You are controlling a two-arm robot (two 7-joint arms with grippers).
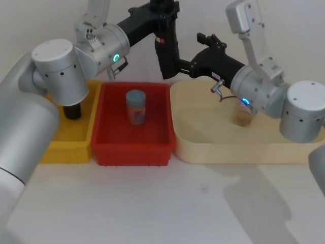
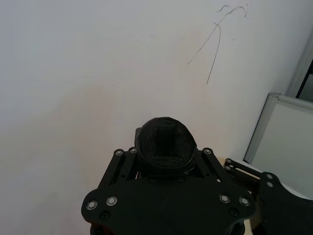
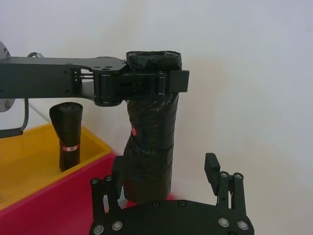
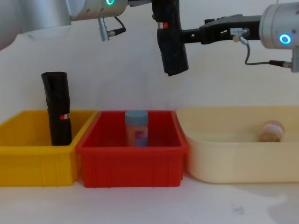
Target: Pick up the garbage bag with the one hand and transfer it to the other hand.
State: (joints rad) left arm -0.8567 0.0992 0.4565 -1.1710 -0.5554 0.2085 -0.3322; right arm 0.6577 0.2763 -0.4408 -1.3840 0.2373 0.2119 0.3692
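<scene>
Garbage bag (image 4: 172,44) hangs upright, clamped in my left gripper (image 3: 142,85); my right gripper (image 3: 164,183) is just short of it, jaws apart.

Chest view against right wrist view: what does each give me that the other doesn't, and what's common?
Chest view adds the blue-lidded jar in the red bin and a small jar lying in the cream tray. Right wrist view adds grip detail: the left claw shut around the garbage bag near its top, the right claw open just short of its lower part, with a gap on one side. Both show the bag held upright in the air and the second roll standing in the yellow bin.
</scene>
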